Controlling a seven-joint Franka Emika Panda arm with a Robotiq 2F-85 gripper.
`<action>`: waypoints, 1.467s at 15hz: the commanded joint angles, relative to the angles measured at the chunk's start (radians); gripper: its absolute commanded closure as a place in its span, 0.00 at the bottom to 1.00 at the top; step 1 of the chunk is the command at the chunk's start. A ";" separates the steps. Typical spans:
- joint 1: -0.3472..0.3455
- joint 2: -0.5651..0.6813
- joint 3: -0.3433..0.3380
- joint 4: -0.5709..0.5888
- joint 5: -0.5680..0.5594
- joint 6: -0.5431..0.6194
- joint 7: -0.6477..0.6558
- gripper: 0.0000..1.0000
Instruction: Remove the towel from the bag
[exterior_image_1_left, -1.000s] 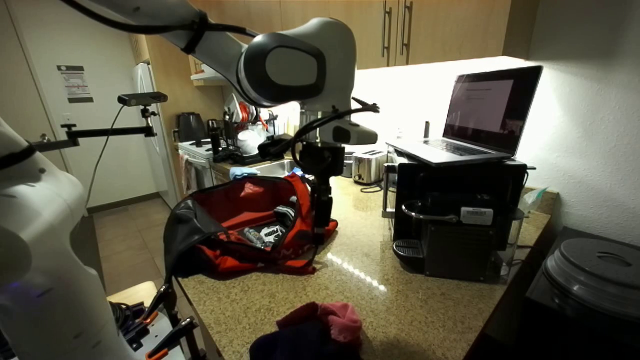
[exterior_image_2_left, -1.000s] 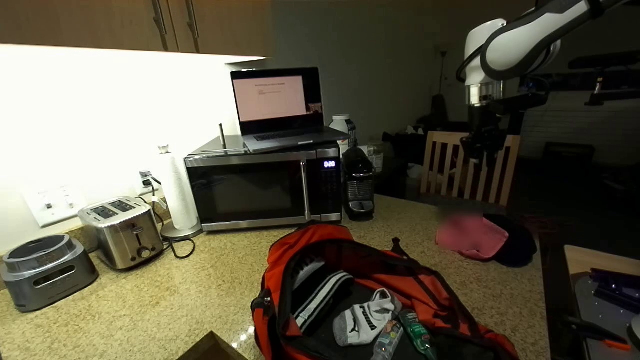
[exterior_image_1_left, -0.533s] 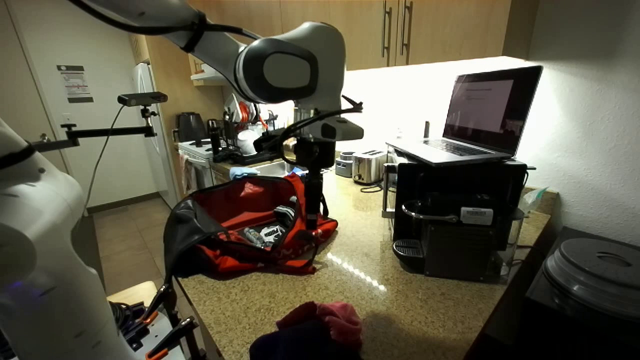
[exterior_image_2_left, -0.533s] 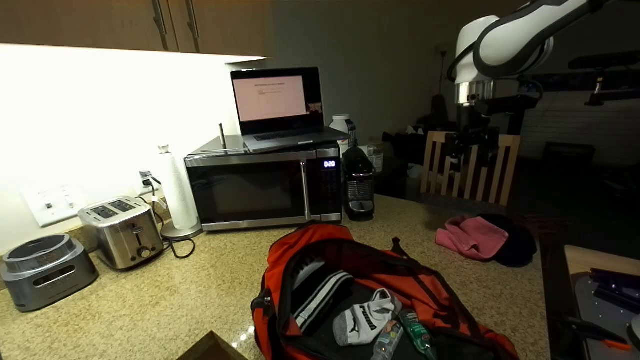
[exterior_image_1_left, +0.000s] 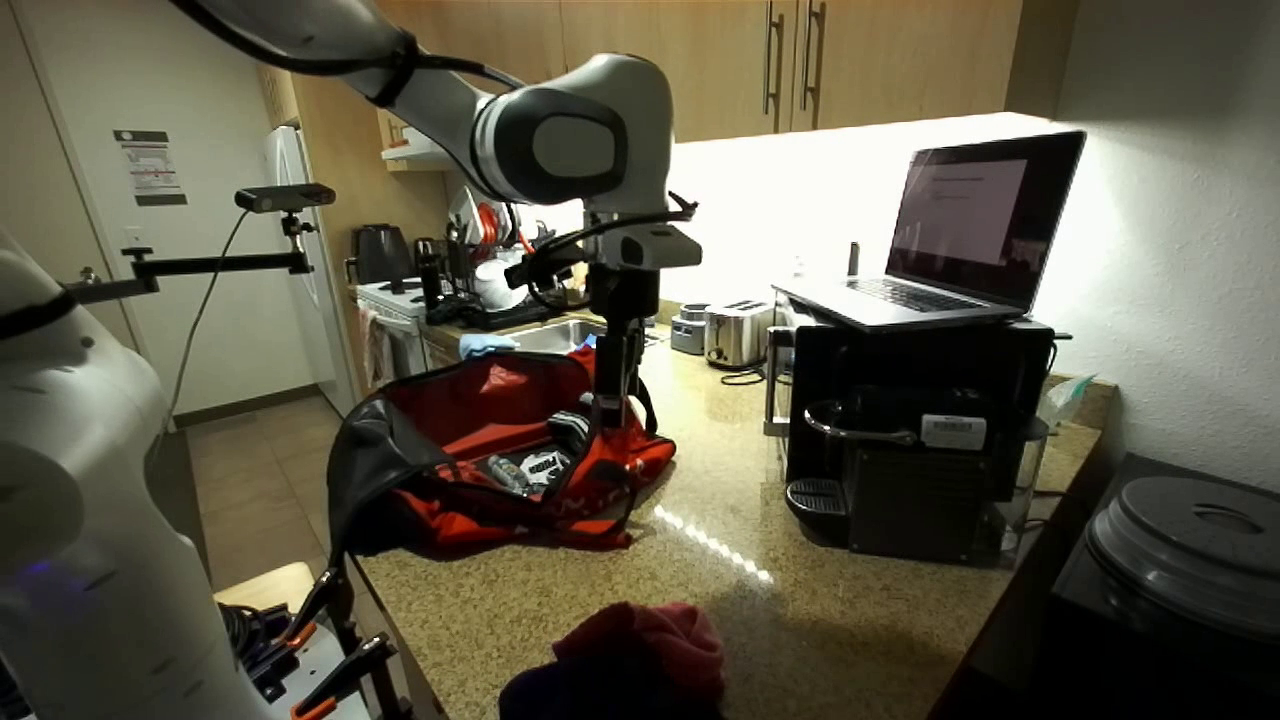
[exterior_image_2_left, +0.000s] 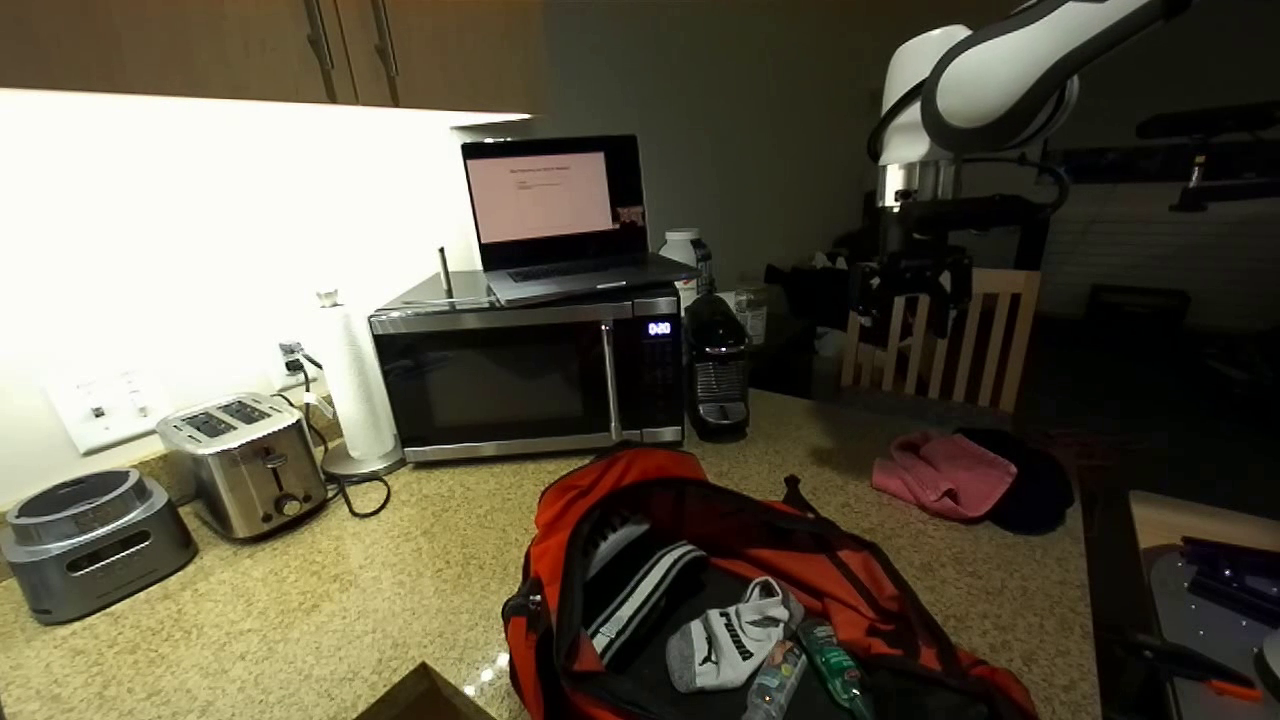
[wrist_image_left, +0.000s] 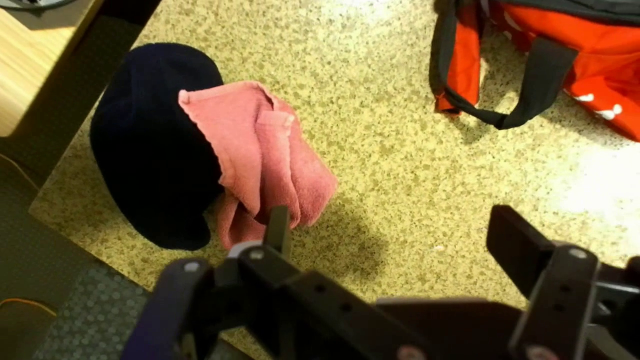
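Your black two-fingered gripper (wrist_image_left: 390, 225) has shifted leftward in both exterior views, its fingers spread wide. You have the crumpled pink cloth towel (wrist_image_left: 265, 150) unmoved on the speckled tan countertop (wrist_image_left: 400, 150), outside the unzipped red-and-black fabric bag (exterior_image_1_left: 490, 410); an exterior view shows a white-and-grey sock (exterior_image_2_left: 725, 650) inside, beyond the wrist view's frame.

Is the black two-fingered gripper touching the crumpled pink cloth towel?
Apart: in both exterior views, clear space separates the gripper from the pink towel below.
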 joint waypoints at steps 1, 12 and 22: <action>0.008 0.011 0.015 0.016 0.016 0.020 0.091 0.00; 0.091 -0.092 0.009 -0.016 0.031 -0.060 -0.270 0.00; 0.130 -0.156 -0.009 -0.022 0.013 -0.218 -0.739 0.00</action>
